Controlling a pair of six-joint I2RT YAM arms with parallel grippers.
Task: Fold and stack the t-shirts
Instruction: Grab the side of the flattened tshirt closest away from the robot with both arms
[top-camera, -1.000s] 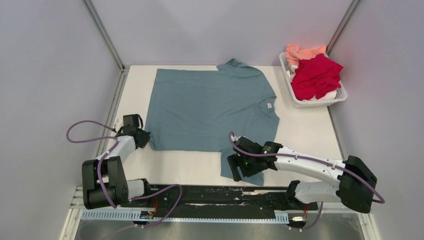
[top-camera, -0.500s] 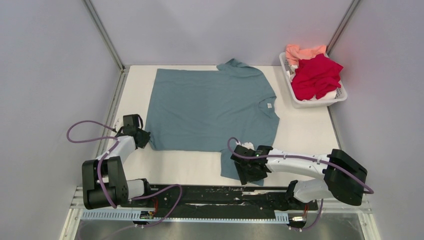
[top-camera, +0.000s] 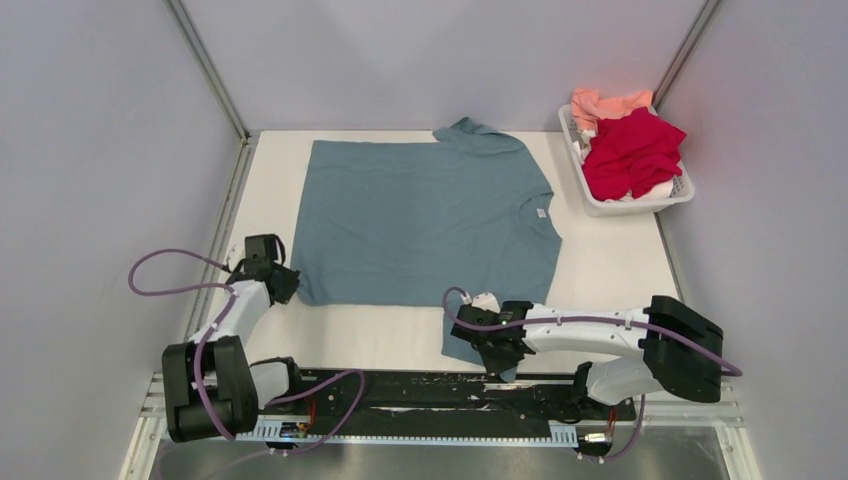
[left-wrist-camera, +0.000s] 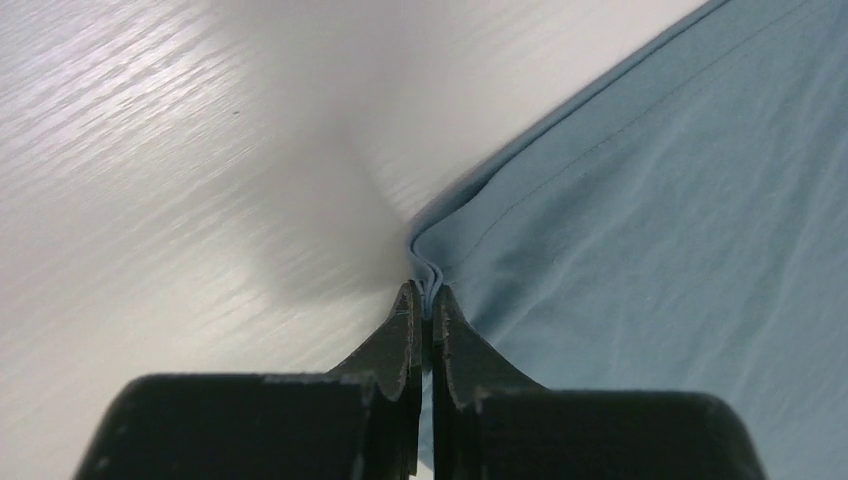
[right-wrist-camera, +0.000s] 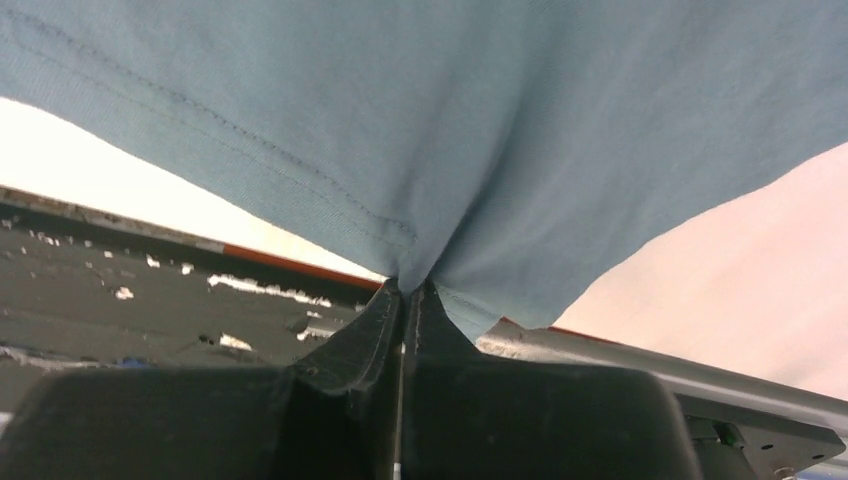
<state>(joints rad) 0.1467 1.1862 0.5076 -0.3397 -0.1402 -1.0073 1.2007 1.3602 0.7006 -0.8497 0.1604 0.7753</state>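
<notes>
A teal-blue t-shirt (top-camera: 425, 220) lies spread flat on the white table, collar tag toward the right. My left gripper (top-camera: 287, 283) is shut on its near-left hem corner (left-wrist-camera: 425, 262), the cloth pinched between the fingertips. My right gripper (top-camera: 497, 352) is shut on the near sleeve's edge (right-wrist-camera: 415, 262) at the table's front edge, and the fabric bunches at the jaws. A crimson red t-shirt (top-camera: 630, 152) and a salmon-pink t-shirt (top-camera: 600, 104) lie crumpled in the basket.
A white slotted basket (top-camera: 640, 205) stands at the back right corner of the table. The black base rail (top-camera: 400, 390) runs along the near edge, seen below the sleeve as a dark strip (right-wrist-camera: 150, 290). Grey walls close in both sides.
My right gripper slid nearer along the sleeve and closed on its edge. The left gripper kept its hold on the hem corner and shifted slightly nearer.
</notes>
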